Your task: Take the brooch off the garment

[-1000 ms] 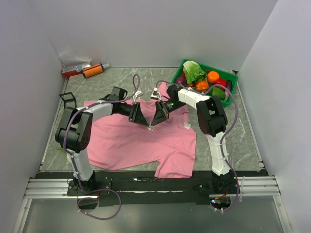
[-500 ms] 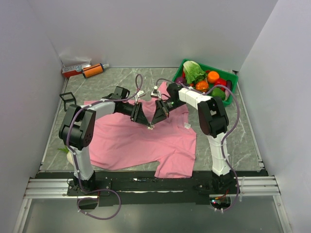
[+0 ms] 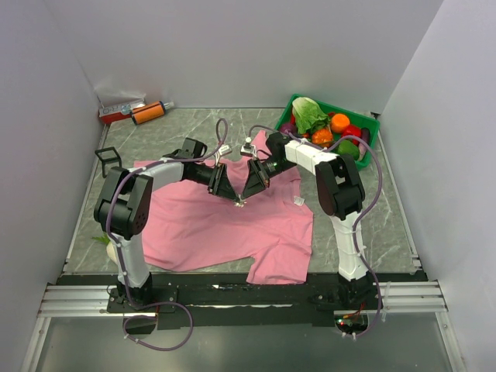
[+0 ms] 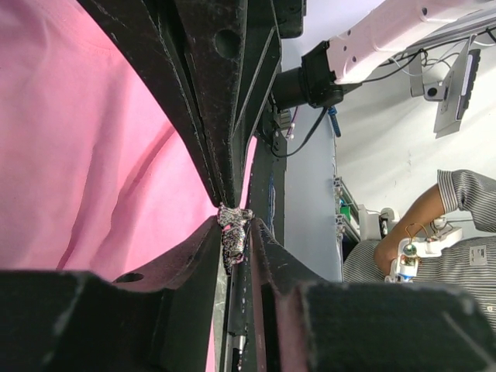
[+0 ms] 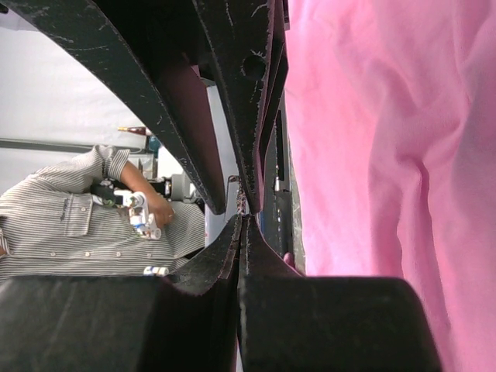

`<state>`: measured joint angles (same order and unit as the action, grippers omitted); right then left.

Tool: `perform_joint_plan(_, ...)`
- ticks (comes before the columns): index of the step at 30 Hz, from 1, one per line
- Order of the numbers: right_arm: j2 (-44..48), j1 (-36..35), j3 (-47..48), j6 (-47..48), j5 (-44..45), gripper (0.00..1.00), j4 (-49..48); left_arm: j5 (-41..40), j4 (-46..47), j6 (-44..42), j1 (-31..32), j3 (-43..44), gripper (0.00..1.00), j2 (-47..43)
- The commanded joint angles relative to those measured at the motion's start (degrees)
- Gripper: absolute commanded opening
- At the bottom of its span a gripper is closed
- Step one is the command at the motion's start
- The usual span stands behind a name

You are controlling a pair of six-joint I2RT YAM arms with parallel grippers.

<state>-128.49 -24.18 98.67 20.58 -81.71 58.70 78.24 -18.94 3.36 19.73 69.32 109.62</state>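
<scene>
Left arm and right arm share black joints and white link shells; purplish-grey cables loop along both; the black wedge-shaped fingers are scuffed, each pierced by a round hole.

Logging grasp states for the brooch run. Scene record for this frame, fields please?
garment: pink T-shirt, spread flat
brooch: tiny, silvery, held in the air above the cloth
left gripper: part open around the brooch
right gripper: shut, tip to tip with the left; contents unclear
brooch detached: yes
other: green bin of vegetables, far right corner
</scene>
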Motion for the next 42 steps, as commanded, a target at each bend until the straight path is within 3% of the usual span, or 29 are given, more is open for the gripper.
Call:
perform_joint_plan(1,3.5,-0.3,1.8,0.0,-0.8,0.00,-0.6,1.6,-0.7,-2.5,0.2,1.3,0.26,0.2)
perform_joint_plan(21,3.5,-0.5,3.5,-0.2,-0.2,0.00,-1.0,-5.9,-4.1,-5.6,1.1,2.7,0.17,1.2)
perform_joint_plan(24,3.4,-0.4,3.4,0.0,0.0,0.00,-1.0,-5.7,-7.7,-11.5,1.0,4.0,0.21,0.9)
perform_joint_plan(29,3.4,-0.4,3.2,0.3,0.2,0.00,-0.7,-5.4,-18.9,-22.4,0.4,7.3,0.34,1.2)
perform_joint_plan(32,3.2,-0.4,3.6,0.6,0.3,0.00,-0.3,-2.5,-20.3,-25.7,-0.7,7.7,0.45,0.4)
perform_joint_plan(35,3.2,-0.5,4.2,1.0,0.5,0.00,-0.2,-2.9,-17.6,-24.3,-2.1,6.6,0.54,-1.7)
perform_joint_plan(42,2.9,-0.6,4.9,2.0,0.9,0.00,0.6,-3.9,-2.3,-5.7,-2.8,-0.5,0.53,-3.9)
